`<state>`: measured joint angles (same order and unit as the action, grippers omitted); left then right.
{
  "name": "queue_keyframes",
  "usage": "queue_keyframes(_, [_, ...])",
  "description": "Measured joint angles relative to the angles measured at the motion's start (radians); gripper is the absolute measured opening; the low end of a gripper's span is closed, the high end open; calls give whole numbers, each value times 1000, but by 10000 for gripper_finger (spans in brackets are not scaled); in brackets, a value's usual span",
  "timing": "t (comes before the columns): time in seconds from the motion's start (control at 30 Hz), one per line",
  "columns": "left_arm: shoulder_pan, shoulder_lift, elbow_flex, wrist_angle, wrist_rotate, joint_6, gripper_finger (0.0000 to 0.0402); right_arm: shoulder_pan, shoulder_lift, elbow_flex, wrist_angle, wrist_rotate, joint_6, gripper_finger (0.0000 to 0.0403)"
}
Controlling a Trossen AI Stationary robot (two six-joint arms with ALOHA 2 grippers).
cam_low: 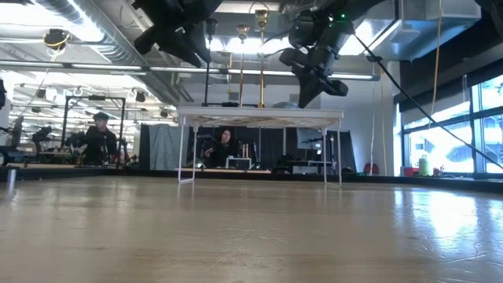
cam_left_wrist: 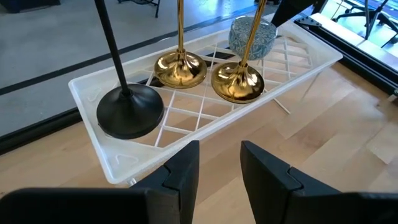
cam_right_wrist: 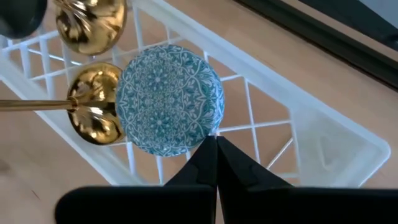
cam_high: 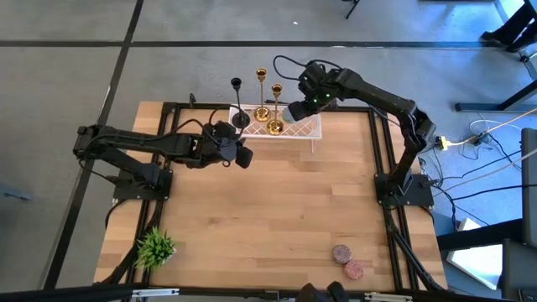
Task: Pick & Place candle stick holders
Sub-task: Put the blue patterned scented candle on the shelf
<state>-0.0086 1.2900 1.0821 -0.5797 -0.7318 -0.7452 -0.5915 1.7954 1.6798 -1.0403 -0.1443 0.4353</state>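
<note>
A white lattice rack (cam_high: 306, 130) stands on thin legs at the table's far middle. On it stand three candle stick holders by their round bases: a matte black one (cam_left_wrist: 129, 111) and two shiny gold ones (cam_left_wrist: 180, 68) (cam_left_wrist: 237, 81). Beside them on the rack sits a blue patterned round tin (cam_right_wrist: 168, 99). My left gripper (cam_left_wrist: 219, 155) is open just on the rack's near side, with nothing between its fingers. My right gripper (cam_right_wrist: 216, 142) is shut and points steeply down above the rack's right part, its tips at the tin's edge. My right gripper comes from above with its shut fingertips (cam_right_wrist: 211, 149) at the rim of the tin's top (cam_right_wrist: 208, 127). Whether they touch the tin I cannot tell. The tin stands upright on the rack.
A small green plant (cam_high: 154, 247) sits at the near left corner, and two pinkish round things (cam_high: 341, 252) (cam_high: 354, 269) lie near the front edge on the right. Bare wood (cam_high: 277, 210) spans the table's middle. People sit in the room beyond the table (cam_low: 224, 145).
</note>
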Motion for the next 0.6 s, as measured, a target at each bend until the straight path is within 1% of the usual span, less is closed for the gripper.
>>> queue_keyframes(0.6, [0,0,0,0,16,8,113,6,0,0,46,1,22,0])
